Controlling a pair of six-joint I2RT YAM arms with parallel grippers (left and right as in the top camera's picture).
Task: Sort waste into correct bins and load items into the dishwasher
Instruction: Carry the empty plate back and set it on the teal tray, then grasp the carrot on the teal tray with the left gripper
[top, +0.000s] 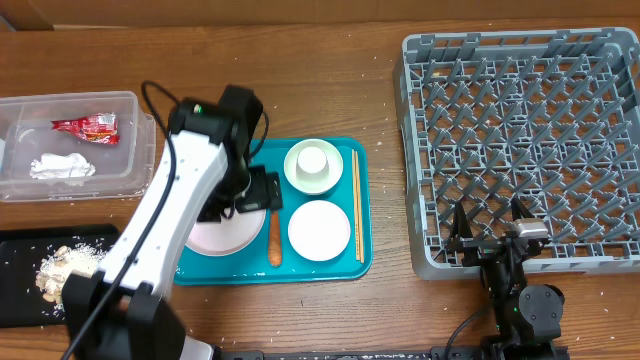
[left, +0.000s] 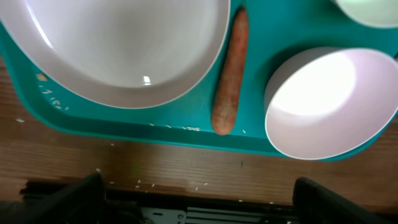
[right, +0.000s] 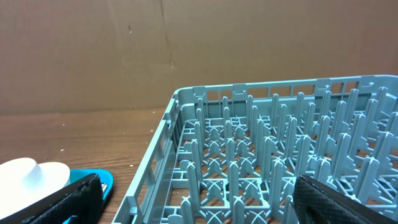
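Our left gripper hangs over the front of the teal tray with its two black fingers spread wide and nothing between them. Just below it lies one thin orange carrot stick, rough-skinned and blunt-ended, flat on the tray between the one large round white plate and a smooth white bowl.

We count two bowls: that empty one, and a second bowl behind it with one small white cup sitting in it. One pair of slim wooden chopsticks lies straight along the tray's right edge.

To the left on the wooden table are two bins. The clear plastic tub holds one crinkled red wrapper and one crumpled white tissue. The flat black tray carries a heap of pale crumbs.

Our right gripper is also spread and empty, at the front edge of the one square grey rack, a plastic grid full of upright pegs with nothing loaded in it.
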